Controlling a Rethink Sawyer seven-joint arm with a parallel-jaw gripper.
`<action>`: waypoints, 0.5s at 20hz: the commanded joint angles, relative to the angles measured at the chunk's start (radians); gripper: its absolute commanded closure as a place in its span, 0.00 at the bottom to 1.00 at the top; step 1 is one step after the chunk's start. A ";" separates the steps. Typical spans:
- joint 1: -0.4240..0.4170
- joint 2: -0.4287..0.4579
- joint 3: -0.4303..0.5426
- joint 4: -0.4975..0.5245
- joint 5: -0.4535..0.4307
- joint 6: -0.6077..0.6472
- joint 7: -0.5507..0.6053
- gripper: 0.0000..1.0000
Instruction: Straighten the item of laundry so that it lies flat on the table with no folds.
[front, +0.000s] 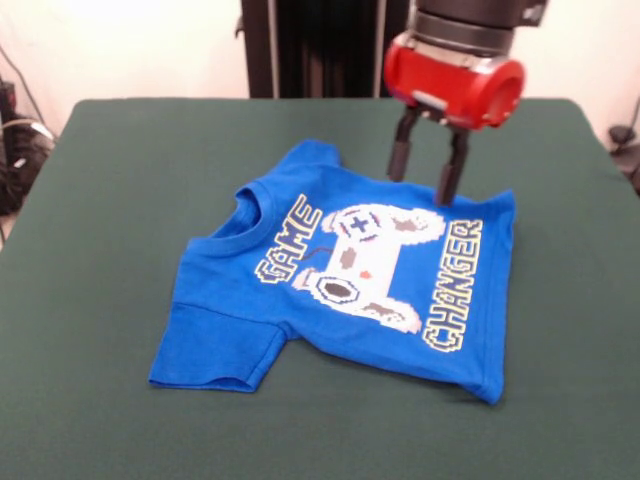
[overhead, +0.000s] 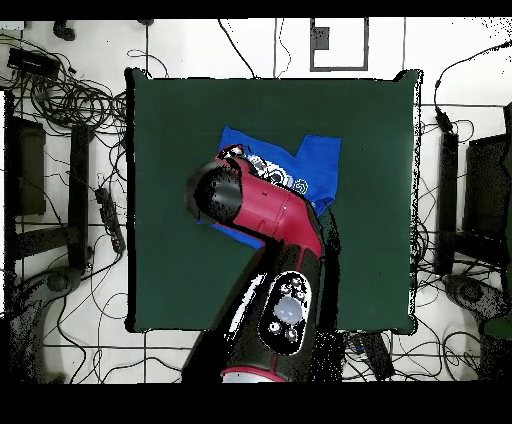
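The item of laundry (front: 340, 275) is a bright blue T-shirt with a white game controller print and "GAME CHANGER" lettering, lying print-up near the middle of the green table (front: 100, 200). Its neck points left, its hem right, and one sleeve sticks out at the lower left; the far sleeve looks bunched near the top. My gripper (front: 428, 172) hangs well above the shirt's far hem corner, open, with nothing between its black fingers (front: 452, 170). In the overhead view the red arm (overhead: 270, 215) covers most of the shirt (overhead: 315, 160), and the gripper is hidden beneath it.
The table (overhead: 160, 200) has wide bare green cloth on every side of the shirt. Cables and equipment lie on the floor (overhead: 60, 150) around the table, beyond its edges.
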 joint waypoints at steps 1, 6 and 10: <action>-0.028 0.062 0.169 -0.049 -0.080 0.069 -0.043 0.00; -0.014 0.081 0.151 -0.085 -0.105 0.074 0.003 0.00; -0.040 0.078 0.182 -0.081 -0.124 0.068 -0.003 0.00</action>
